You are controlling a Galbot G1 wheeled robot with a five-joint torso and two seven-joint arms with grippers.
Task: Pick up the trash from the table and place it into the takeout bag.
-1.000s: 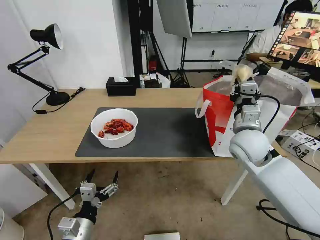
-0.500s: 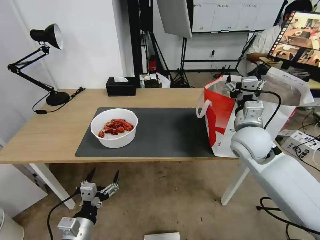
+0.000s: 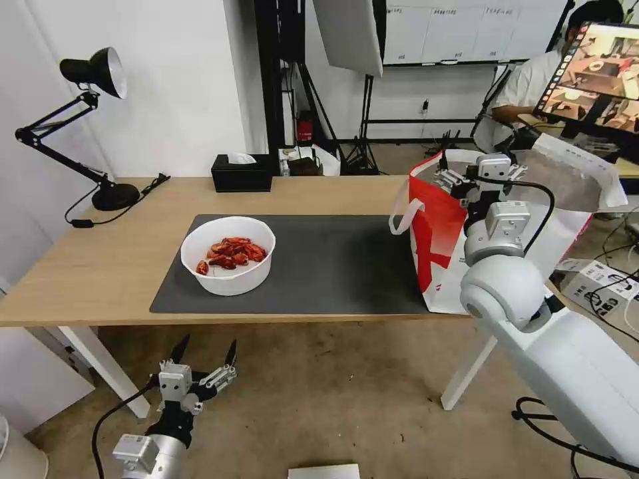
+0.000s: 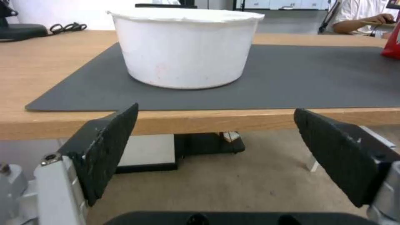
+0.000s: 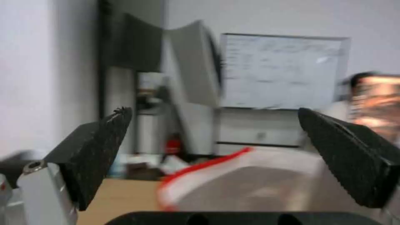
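A light-wood table point(image 3: 100, 266) on white legs carries 1 dark grey mat point(image 3: 333, 266), with a white bowl point(image 3: 228, 255) of crayfish shells and a takeout bag point(image 3: 439, 246) on it; a black tissue box point(image 3: 241, 173) and desk lamp point(image 3: 100, 133) stand along its far edge.

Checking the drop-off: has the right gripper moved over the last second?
Yes. The right gripper, open and empty, has shifted toward the robot's left, nearer the takeout bag's red near edge, above its opening.

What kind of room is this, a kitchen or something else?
Probably a lab or recording studio, not a kitchen. A photo light panel hangs on black stands behind the table, a whiteboard covers the back wall, and a monitor stands at the right.
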